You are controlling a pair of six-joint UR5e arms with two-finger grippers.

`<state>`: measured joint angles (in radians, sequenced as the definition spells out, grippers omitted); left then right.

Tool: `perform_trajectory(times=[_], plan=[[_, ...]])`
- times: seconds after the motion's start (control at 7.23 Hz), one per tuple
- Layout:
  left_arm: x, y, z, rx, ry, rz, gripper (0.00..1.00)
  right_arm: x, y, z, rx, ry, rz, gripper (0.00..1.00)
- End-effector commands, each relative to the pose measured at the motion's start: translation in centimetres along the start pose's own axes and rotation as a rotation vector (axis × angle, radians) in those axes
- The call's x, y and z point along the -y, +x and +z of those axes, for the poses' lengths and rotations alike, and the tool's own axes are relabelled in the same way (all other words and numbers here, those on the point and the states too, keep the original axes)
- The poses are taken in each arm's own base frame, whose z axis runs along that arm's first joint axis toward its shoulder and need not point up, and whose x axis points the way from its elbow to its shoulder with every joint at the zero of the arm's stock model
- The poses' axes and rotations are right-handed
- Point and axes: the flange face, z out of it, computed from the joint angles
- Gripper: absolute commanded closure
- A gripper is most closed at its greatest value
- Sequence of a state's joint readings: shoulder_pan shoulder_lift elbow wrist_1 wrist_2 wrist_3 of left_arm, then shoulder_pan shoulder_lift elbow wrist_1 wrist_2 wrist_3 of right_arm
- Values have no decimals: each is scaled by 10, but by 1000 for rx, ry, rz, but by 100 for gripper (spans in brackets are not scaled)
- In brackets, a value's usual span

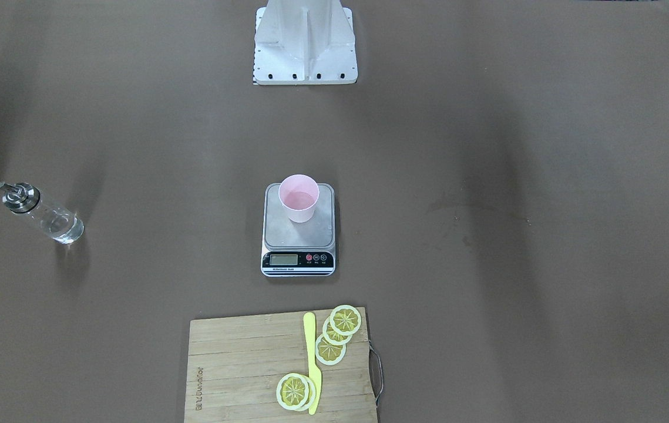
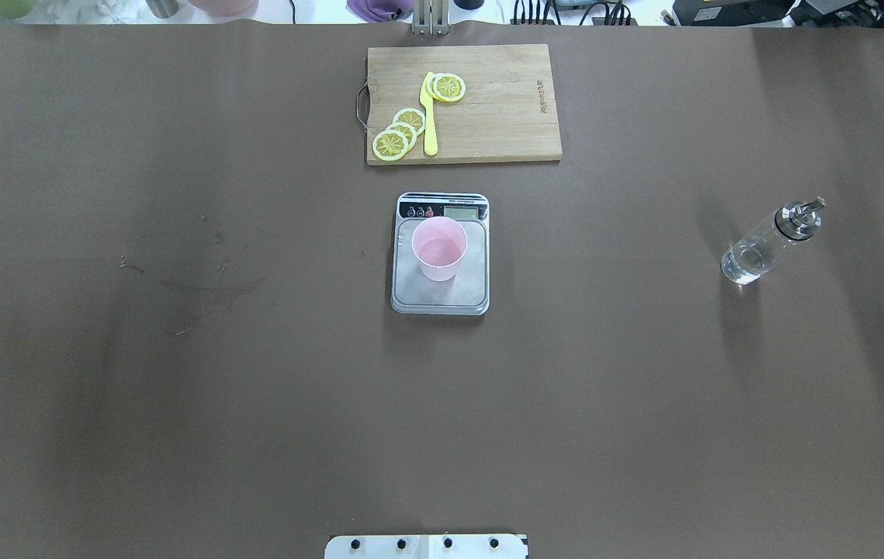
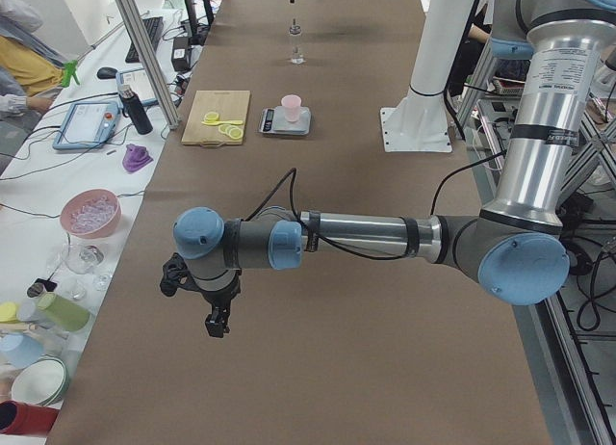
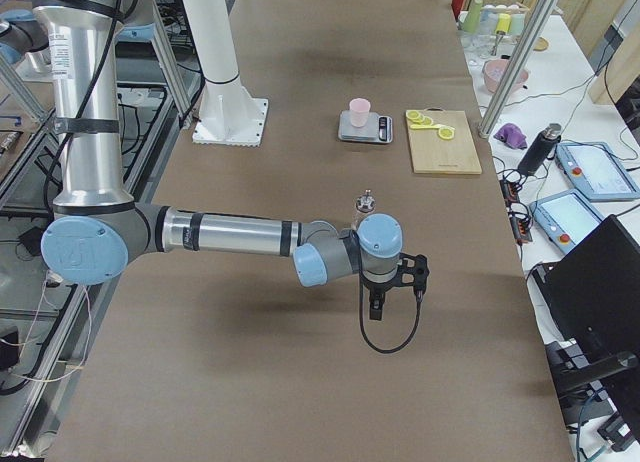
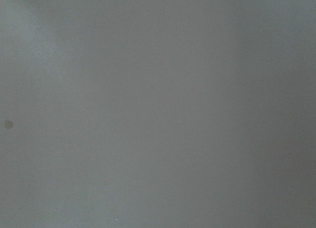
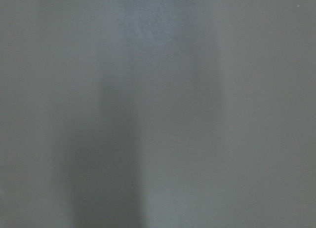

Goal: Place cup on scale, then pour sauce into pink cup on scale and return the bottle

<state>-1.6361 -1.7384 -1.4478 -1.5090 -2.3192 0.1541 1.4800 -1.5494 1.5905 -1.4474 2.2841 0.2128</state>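
The pale pink cup (image 2: 439, 248) stands upright on the scale (image 2: 440, 299) at the table's middle, also in the front view (image 1: 298, 198) on the steel platform (image 1: 299, 235). The clear glass bottle (image 2: 769, 242) with metal spout stands upright far to the right, alone; it also shows in the front view (image 1: 43, 212). Clear sauce fills its lower part. My left gripper (image 3: 217, 322) and right gripper (image 4: 373, 307) show only in the side views, hanging over bare table, far from cup and bottle. I cannot tell whether they are open or shut. Both wrist views show only blurred table.
A wooden cutting board (image 2: 504, 109) lies beyond the scale, with lemon slices (image 2: 399, 136) and a yellow knife (image 2: 429, 116) on it. Faint stains (image 2: 185, 283) mark the brown table at the left. The robot's base plate (image 2: 426, 546) is at the near edge.
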Motion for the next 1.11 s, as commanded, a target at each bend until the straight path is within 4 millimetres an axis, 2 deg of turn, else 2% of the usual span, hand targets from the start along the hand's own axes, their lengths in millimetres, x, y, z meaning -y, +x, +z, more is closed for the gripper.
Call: perform_trajectory(times=[0.0, 0.14, 0.28, 0.42, 0.55, 0.69, 0.97], plan=[[-6, -1, 2, 3, 0, -17, 2, -6, 20, -50, -144, -91, -234, 0], [-6, 1, 0, 1, 5, -27, 2, -13, 31, -51, -158, -127, -306, 0], [-9, 1, 2, -3, 3, -26, 2, -14, 29, -52, -145, -146, -304, 0], [-11, 0, 4, 3, -2, -32, 2, -26, 37, -47, -133, -167, -280, 0], [-26, -8, 15, 4, -23, -47, 2, -39, 32, -47, -73, -153, -280, 0], [-31, -13, 21, 5, -22, -46, 2, -49, 26, -52, -38, -135, -286, 0], [-27, -9, 21, 4, -17, -41, 2, -51, 24, -56, -54, -133, -290, 0]])
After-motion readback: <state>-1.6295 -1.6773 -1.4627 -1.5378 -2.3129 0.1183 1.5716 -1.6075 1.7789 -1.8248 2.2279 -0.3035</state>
